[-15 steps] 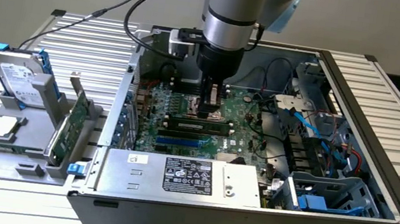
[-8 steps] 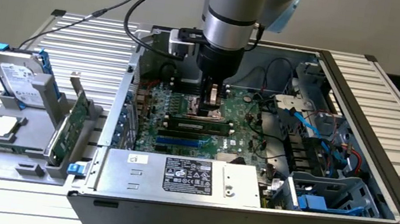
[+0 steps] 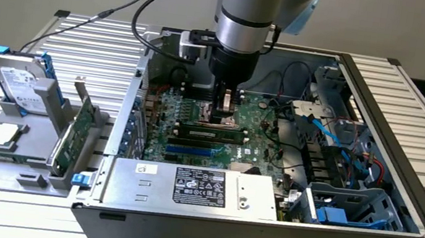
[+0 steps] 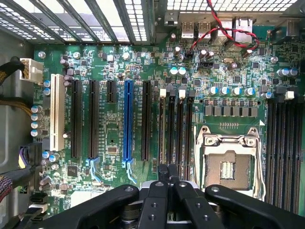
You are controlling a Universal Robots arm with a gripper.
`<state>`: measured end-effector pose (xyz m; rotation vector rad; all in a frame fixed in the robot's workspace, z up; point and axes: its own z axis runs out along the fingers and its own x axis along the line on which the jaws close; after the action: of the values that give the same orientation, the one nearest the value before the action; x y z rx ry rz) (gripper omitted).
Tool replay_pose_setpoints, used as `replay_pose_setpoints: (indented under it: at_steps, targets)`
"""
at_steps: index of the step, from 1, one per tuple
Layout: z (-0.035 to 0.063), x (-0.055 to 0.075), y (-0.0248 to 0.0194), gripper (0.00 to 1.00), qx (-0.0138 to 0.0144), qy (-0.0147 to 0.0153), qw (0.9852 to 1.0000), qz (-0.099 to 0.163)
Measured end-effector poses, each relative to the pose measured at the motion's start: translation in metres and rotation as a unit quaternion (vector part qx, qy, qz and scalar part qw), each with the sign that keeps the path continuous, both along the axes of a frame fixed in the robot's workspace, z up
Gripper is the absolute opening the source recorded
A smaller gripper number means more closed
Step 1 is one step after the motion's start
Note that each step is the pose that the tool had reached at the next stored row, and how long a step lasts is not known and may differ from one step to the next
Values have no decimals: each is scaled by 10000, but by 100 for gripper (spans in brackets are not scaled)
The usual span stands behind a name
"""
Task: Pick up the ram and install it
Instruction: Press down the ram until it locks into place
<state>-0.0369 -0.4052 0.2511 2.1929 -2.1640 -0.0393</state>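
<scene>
The ram [image 3: 210, 134] is a narrow green stick with black chips and a pale label. It stands on edge in a memory slot of the motherboard [image 3: 189, 109] inside the open computer case. My gripper [image 3: 225, 116] hangs straight down into the case, its tips just behind and above the ram. In the wrist view the black fingers [image 4: 162, 174] are pressed together with nothing between them, my gripper [image 4: 167, 171] hovering at the end of the black memory slots [image 4: 175, 124], beside the open processor socket [image 4: 229, 164]. The ram is seen edge-on there.
A grey tray at the exterior view's left holds a hard drive [image 3: 22, 83], a tall green expansion card [image 3: 77, 131] and a silver processor chip [image 3: 2, 134]. Inside the case are the power supply [image 3: 195, 185], blue cables [image 3: 331, 139] and a drive cage [image 3: 350, 207].
</scene>
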Motion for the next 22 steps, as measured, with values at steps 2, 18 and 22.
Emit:
replay_pose_setpoints:
  at_steps: [2, 18, 22]
  targets:
    - [-8, 6, 0, 11, -2, 0, 10000, 1]
    - [-184, 13, 0, 11, -2, 0, 10000, 0]
    - [-207, 12, 0, 11, -5, 1, 10000, 0]
